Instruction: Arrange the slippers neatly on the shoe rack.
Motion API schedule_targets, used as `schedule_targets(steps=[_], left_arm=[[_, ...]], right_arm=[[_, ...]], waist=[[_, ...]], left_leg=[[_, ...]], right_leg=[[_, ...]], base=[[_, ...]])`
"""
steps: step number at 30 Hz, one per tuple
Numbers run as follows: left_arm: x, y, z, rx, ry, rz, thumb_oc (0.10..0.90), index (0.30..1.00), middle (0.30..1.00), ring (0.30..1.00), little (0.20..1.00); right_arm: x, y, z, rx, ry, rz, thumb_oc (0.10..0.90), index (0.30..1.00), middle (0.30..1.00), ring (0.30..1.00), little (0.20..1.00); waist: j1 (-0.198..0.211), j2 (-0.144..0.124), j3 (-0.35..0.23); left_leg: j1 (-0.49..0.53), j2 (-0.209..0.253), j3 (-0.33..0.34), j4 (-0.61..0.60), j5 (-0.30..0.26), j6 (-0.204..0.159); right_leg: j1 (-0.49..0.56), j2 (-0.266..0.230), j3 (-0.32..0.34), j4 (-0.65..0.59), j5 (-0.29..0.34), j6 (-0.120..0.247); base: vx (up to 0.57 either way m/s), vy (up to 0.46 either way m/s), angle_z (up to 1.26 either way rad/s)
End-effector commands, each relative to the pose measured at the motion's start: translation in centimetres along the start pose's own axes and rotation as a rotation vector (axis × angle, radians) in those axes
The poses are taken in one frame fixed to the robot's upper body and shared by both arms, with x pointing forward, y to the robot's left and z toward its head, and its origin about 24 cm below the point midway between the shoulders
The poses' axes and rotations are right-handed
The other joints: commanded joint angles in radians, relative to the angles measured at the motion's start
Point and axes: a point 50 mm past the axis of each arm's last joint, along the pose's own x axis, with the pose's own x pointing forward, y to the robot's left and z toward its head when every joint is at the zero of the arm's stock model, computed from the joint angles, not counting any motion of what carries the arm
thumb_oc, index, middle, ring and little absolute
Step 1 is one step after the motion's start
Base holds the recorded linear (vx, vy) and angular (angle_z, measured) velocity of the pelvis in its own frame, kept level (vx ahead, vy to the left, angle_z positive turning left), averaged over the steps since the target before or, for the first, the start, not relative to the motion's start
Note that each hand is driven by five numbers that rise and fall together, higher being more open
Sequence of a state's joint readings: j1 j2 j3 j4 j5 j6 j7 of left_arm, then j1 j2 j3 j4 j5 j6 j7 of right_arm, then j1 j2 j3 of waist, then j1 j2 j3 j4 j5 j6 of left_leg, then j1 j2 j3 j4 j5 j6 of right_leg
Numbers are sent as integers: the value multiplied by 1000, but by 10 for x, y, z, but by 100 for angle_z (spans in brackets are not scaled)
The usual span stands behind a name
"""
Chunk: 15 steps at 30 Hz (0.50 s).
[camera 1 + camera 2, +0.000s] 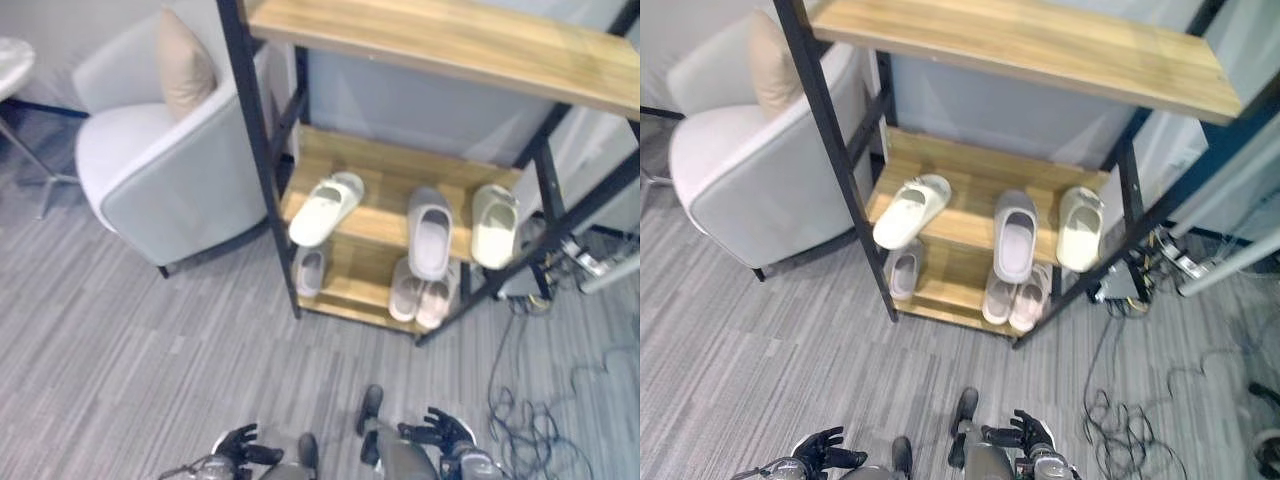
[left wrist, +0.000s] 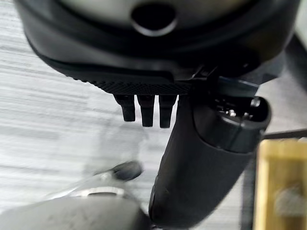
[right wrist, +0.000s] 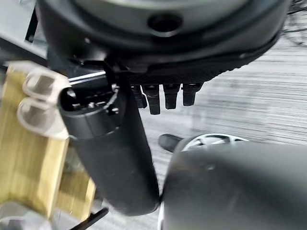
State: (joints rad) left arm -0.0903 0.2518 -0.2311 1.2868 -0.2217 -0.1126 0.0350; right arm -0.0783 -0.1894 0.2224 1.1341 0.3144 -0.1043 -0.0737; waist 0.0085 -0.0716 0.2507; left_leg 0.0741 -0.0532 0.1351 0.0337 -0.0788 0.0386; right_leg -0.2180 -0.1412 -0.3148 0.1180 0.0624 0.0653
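The shoe rack (image 1: 375, 165) has a black frame and wooden shelves. On its middle shelf a cream slipper (image 1: 327, 208) lies askew at the left, its heel over the front edge. A grey slipper (image 1: 430, 232) is in the middle and a second cream slipper (image 1: 494, 225) at the right. On the bottom shelf sit one pale grey slipper (image 1: 310, 270) and a pinkish pair (image 1: 420, 293). My left hand (image 1: 240, 443) and right hand (image 1: 437, 428) hang low, well short of the rack. Both are open and hold nothing, as the left wrist view (image 2: 144, 72) and the right wrist view (image 3: 165, 62) also show.
A grey armchair (image 1: 160, 170) with a beige cushion (image 1: 183, 65) stands just left of the rack. Loose cables (image 1: 540, 420) lie on the carpet at the right. A round table (image 1: 12, 60) is at the far left. The rack's top shelf (image 1: 450, 40) overhangs the lower ones.
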Motion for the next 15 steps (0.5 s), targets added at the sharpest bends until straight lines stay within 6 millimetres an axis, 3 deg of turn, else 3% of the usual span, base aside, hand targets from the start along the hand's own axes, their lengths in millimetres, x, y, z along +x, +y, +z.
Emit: schedule_targets(steps=[1, 4, 6, 9, 15], left_arm=[[2, -12, 22, 49, -86, -32, 800, 900, 900, 900, 900], [3, -14, 27, 61, -102, -36, 800, 900, 900, 900, 900], [3, -17, 30, 64, -114, -40, 800, 900, 900, 900, 900], [3, -19, 25, 77, -97, -44, 800, 900, 900, 900, 900], [2, -23, 18, 96, -83, -50, 800, 900, 900, 900, 900]], right_arm=[[1, -31, 28, -67, -128, -81, 800, 900, 900, 900, 900], [0, -31, 33, -70, -144, -80, 800, 900, 900, 900, 900], [0, -31, 39, -73, -174, -72, 800, 900, 900, 900, 900], [-2, -34, 43, -80, -208, -76, 800, 900, 900, 900, 900], [-8, -28, 52, -110, -283, -47, 800, 900, 900, 900, 900]], waist=[[17, 4, -7], [20, 3, -2], [25, 5, -10], [34, 37, -21], [15, 54, -43]], left_leg=[[-200, 72, -81, 400, 31, -137], [-249, 78, -93, 444, 34, -136], [-275, 99, -104, 350, 1, -125], [-265, 121, -130, 142, 71, -134], [-181, 107, -144, 64, 70, -127]], right_leg=[[140, 17, 16, -81, -49, 14], [166, 25, 24, -99, -59, 2], [190, 27, 37, -127, -73, 16], [215, 53, 58, -144, -86, 32], [225, 47, 89, -117, -94, 39]], base=[[58, -44, 39], [81, 3, 6], [183, 89, -51], [157, 142, -31], [81, 135, -30]])
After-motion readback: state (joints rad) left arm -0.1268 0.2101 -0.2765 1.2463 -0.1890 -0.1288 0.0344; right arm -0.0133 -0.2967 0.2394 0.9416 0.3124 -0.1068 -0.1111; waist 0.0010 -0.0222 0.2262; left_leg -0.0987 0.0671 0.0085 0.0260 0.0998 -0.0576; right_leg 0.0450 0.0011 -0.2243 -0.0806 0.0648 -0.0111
